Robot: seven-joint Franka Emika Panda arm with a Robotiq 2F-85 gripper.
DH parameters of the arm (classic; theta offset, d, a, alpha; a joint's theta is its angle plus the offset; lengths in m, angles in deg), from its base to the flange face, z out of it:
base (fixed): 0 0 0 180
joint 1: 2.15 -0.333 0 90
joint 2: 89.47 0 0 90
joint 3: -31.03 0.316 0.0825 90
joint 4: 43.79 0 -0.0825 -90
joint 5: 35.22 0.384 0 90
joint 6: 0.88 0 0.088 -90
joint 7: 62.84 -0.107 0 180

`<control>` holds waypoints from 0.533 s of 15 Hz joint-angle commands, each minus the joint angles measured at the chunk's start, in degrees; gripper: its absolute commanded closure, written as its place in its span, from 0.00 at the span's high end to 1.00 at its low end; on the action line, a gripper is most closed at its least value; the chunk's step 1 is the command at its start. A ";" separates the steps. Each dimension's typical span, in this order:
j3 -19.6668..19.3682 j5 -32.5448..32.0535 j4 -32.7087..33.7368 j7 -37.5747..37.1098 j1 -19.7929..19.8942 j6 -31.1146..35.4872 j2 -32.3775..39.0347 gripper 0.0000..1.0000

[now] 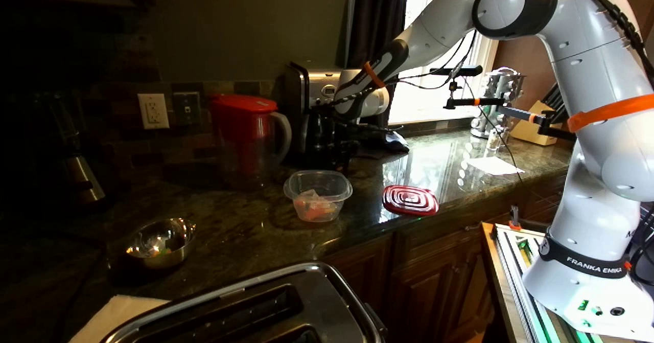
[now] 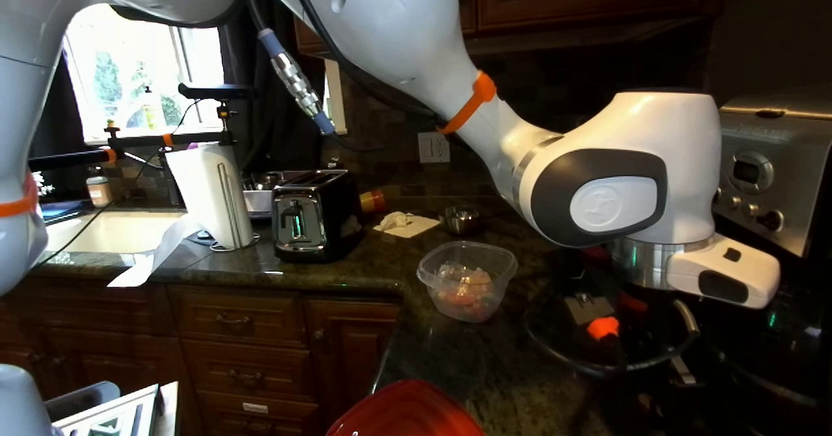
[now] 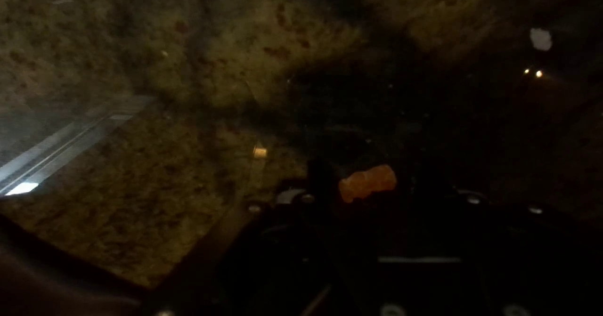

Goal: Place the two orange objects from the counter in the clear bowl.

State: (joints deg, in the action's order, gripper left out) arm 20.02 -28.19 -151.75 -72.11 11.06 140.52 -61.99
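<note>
- The tool [image 3: 372,184]: wrist view, very dark; appears released, its fingers [image 3: 321,178] standing apart.
- The orange object [image 3: 367,183]: in the gap between those fingers, lying slantwise; a dark space shows at its right end. Contact with the left finger: cannot tell.
- The desk [image 3: 141,207]: glossy speckled stone beneath the tool, with light reflections.
- The clear bowl [image 2: 502,277]: in both exterior views, upright on the desk, apart from the tool; reddish-orange pieces [image 2: 463,296] inside, outlines unclear.
- The red lid [image 1: 410,200]: flat on the desk, near the clear bowl.
- The metal bowl [image 1: 171,257]: well apart from the tool.
</note>
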 commanded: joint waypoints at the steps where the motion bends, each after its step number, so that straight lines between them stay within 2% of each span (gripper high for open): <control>1: 0.73 1.53 1.75 1.39 1.21 -0.18 1.83 0.48; 2: 0.75 1.63 1.90 1.44 1.29 -0.19 2.00 0.41; 3: 0.77 1.64 2.06 1.48 1.33 -0.21 2.06 0.23; 5: 0.91 1.67 1.83 1.73 1.33 0.14 1.55 0.05; 8: 1.29 1.71 1.06 2.34 1.08 0.48 0.20 0.04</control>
State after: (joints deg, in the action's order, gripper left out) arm 20.30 -27.68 -150.24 -71.37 11.59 140.59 -61.23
